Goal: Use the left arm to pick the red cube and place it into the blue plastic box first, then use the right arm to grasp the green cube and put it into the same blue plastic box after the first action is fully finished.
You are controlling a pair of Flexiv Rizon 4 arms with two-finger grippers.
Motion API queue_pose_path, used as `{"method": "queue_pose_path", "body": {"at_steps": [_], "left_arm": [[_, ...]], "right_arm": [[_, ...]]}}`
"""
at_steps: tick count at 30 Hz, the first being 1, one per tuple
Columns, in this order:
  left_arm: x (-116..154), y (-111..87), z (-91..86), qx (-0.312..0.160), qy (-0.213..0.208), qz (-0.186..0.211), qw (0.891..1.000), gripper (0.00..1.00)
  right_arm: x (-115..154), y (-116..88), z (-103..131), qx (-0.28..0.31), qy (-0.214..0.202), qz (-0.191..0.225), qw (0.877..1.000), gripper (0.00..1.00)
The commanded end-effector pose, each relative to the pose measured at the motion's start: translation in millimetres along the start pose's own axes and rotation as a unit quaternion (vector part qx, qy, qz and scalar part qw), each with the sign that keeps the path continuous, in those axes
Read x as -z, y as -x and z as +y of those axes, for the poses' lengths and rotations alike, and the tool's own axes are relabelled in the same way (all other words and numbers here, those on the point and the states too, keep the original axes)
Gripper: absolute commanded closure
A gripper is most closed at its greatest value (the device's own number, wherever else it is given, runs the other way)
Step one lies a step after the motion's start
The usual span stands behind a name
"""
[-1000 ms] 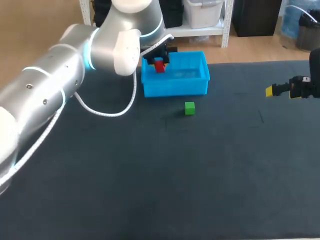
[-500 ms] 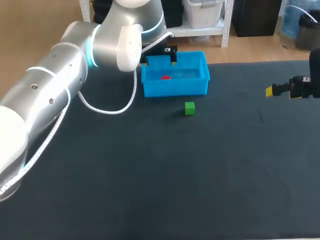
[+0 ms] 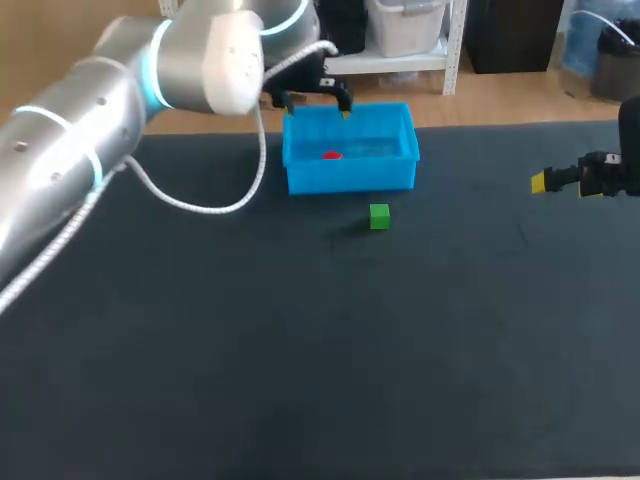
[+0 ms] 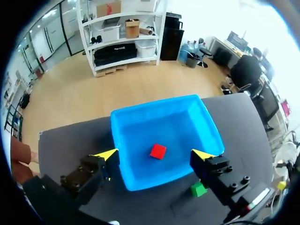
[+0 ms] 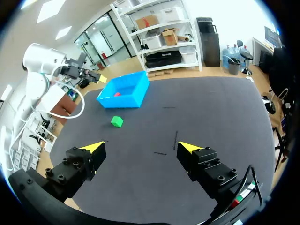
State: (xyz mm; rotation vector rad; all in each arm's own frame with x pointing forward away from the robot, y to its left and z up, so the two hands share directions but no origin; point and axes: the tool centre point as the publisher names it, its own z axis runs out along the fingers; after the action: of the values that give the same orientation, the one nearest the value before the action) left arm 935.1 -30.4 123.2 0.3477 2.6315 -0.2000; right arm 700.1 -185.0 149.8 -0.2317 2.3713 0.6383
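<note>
The red cube point(image 3: 331, 155) point(image 4: 158, 151) lies on the floor of the blue plastic box point(image 3: 350, 178) point(image 4: 140, 180), free of any finger. My left gripper point(image 3: 315, 98) point(image 4: 155, 154) hangs open above the box, near its back rim, with nothing between its yellow tips. The green cube point(image 3: 379, 216) point(image 4: 198, 189) point(image 5: 116, 122) sits on the dark table just in front of the box. My right gripper point(image 3: 545, 182) point(image 5: 140, 146) stands open and empty at the table's right side, far from the green cube and from the box point(image 5: 129, 96).
The dark table mat point(image 3: 320, 350) stretches wide in front of the cubes. My left arm point(image 3: 120, 90) crosses the back left corner, and its white cable point(image 3: 215, 205) loops down next to the box.
My left gripper opened and let go of the red cube, which dropped into the blue box. The left arm then rose and drew back. The right arm has not moved.
</note>
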Motion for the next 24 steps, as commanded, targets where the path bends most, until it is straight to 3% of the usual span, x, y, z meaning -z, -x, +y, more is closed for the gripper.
{"method": "queue_pose_path", "body": {"at_steps": [1,7,18,24], "left_arm": [[57,-68.9,18.0,-0.012,-0.033,-0.064,0.997,0.0],[88,-104.1,31.4,-0.028,-0.051,-0.094,0.994,0.0],[128,-175.1,52.3,-0.032,-0.067,-0.1,0.992,0.0],[138,-197.9,61.5,-0.035,-0.079,-0.12,0.989,0.0]], "right_arm": [[0,0,0,0.0,0.0,0.001,1.0,0.0],[0,0,0,0.0,0.0,0.001,1.0,0.0],[0,0,0,0.0,0.0,0.001,1.0,0.0],[0,0,0,0.0,0.0,0.001,1.0,0.0]]}}
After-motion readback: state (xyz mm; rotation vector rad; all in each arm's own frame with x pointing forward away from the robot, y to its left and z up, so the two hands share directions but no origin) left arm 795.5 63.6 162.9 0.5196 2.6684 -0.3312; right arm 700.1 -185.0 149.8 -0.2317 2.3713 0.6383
